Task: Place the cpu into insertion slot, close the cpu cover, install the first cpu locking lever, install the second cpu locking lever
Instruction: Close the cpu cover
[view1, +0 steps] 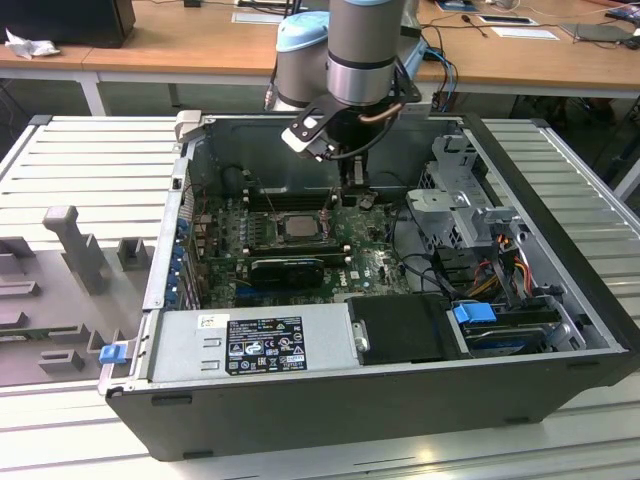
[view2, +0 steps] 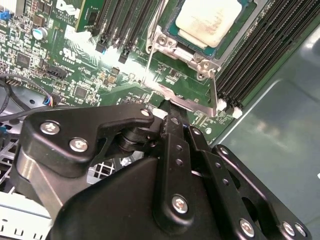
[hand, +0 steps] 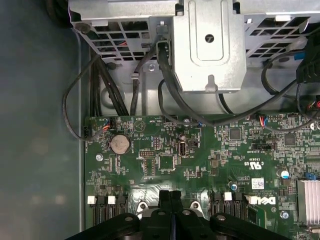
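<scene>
— What does the arm (view1: 365, 50) look like?
— Grey cylindrical segments, pale blue joint caps (view1: 300, 35), a dark cable (view1: 345, 152) looped at the wrist.
— And the gripper (view2: 167, 106)?
— Black rounded linkage plates, fastened with silver screws (view2: 180, 203).

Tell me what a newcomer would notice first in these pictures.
First comes the robot arm, reaching down from the far side into the open computer case, with its shut gripper low over the green circuit board. Next is the pale square cpu, lying mid-board just to the exterior view's left of the gripper. The grey power supply lines the case's near wall.
</scene>
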